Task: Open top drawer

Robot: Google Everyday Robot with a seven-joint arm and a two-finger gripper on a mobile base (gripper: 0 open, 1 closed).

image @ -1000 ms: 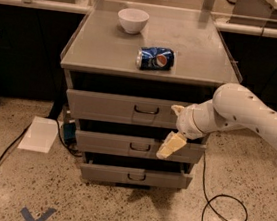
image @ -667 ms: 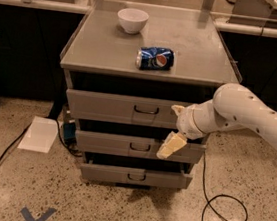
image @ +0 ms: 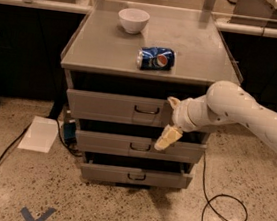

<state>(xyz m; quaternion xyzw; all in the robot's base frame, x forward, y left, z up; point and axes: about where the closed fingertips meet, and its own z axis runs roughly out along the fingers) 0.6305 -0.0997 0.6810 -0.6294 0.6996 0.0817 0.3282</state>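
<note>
Top drawer (image: 113,107) sits right under the worktop (image: 200,54), a dark gap above its grey front, and the pincer (image: 170,120) is at that front's right end, just right of the wire handle (image: 147,110). Its fingers are spread, one up, one down, pinching nothing; whether they touch the metal, I cannot tell. The lower, yellowish finger (image: 168,138) hangs over the gap above the middle drawer (image: 124,144), directly beneath the pincer. Lower again, the bottom drawer (image: 135,175). Behind it, the white arm (image: 249,113) reaches in from the right. Up and left of the pincer, a blue soda can (image: 156,59) lies on its side on the worktop. Farther back, a white bowl (image: 133,20) stands upright. Far left, down on the floor, a sheet of paper (image: 39,134); down to the right, a looped cable (image: 221,213).
</note>
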